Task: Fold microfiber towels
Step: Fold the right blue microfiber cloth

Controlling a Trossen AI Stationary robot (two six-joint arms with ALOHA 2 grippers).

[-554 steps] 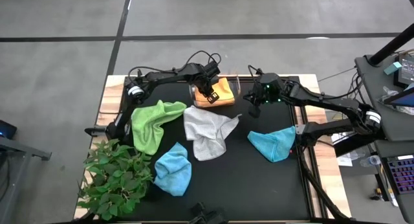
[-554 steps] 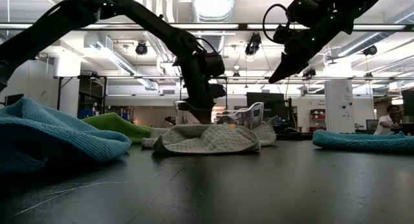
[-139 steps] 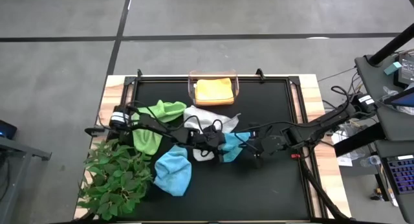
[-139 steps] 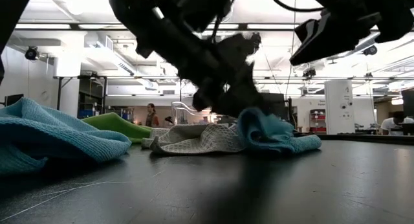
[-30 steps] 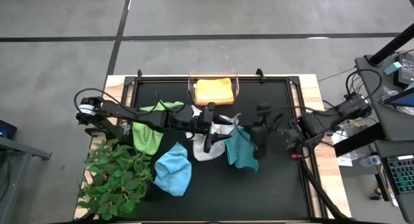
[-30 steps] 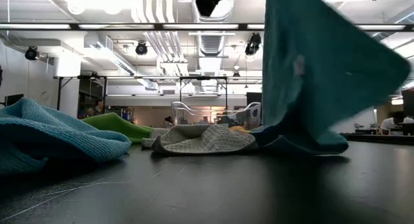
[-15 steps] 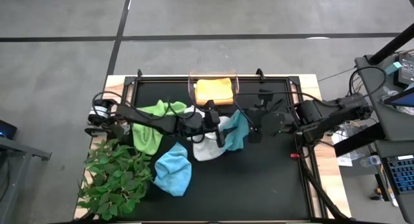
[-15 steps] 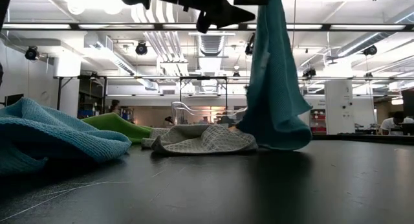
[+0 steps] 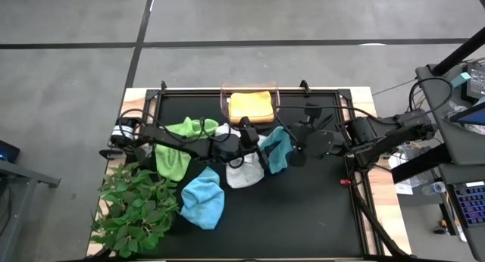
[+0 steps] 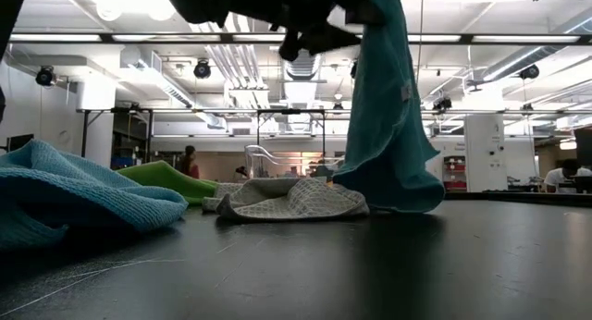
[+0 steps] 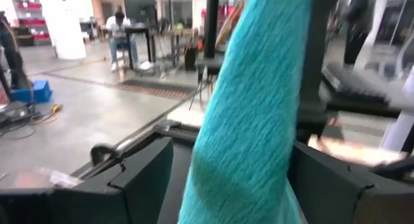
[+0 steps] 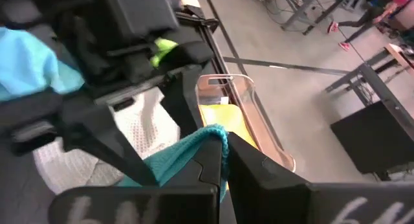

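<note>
The right hand (image 9: 291, 145) was pinched shut on the top corner of the teal towel (image 9: 276, 151), which hung from it in mid-air with its long axis running straight down; in the low view its bottom hem (image 10: 393, 195) reached the counter (image 10: 370, 264) just beside the grey-white towel (image 10: 289, 198). The left hand (image 9: 258, 153) stood with its fingers spread wide on the other side of that hanging cloth, level with it, so the teal fabric (image 11: 252, 114) fell between its two open fingers. Judging from this, the next grip belonged to the left hand, the nearer free one: closing on the edge in front of it. Further out lay the green (image 9: 182, 145) and light blue (image 9: 203, 200) towels, and the yellow one (image 9: 251, 106) in the bin (image 9: 225, 99).
</note>
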